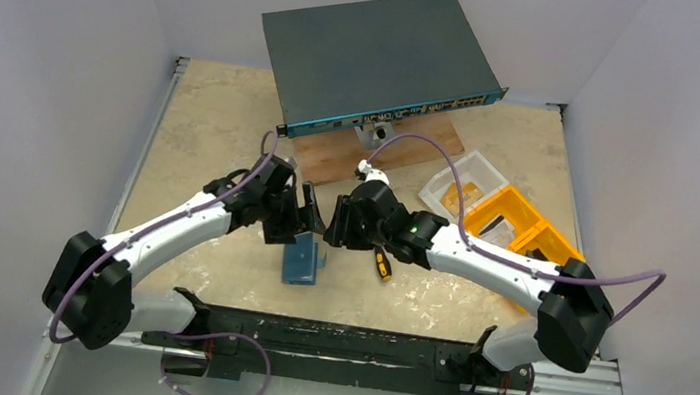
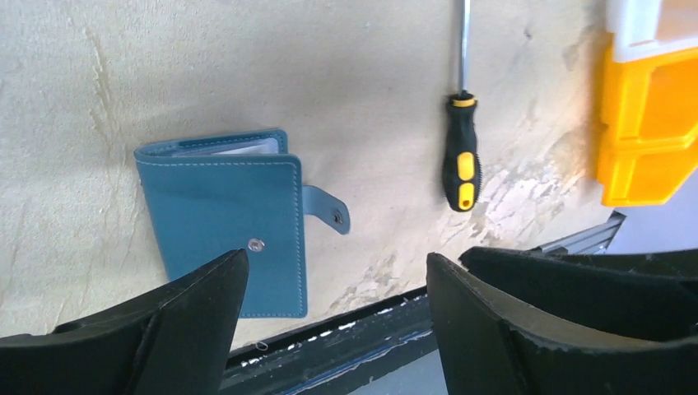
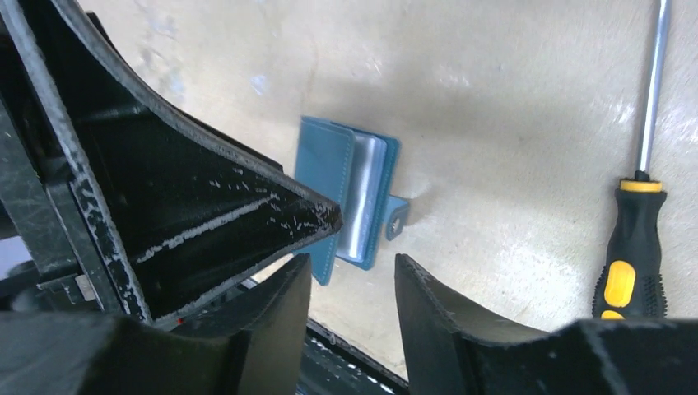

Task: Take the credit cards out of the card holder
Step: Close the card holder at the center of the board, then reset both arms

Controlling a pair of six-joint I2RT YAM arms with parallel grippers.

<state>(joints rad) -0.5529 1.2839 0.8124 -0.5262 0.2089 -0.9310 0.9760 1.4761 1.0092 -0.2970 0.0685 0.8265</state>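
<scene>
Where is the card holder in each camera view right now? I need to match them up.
Top external: card holder just below and left of centre.
Left wrist: card holder left of centre, lying flat.
Right wrist: card holder near centre.
Shared landmark: the screwdriver, to its right in every view.

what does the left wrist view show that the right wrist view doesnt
Only the left wrist: the yellow bin and the card holder face-on, with its snap stud. Only the right wrist: the holder from its open edge, and a black wedge-shaped part overlapping it. Both: the holder with its strap unfastened, the screwdriver, the tan table.
</scene>
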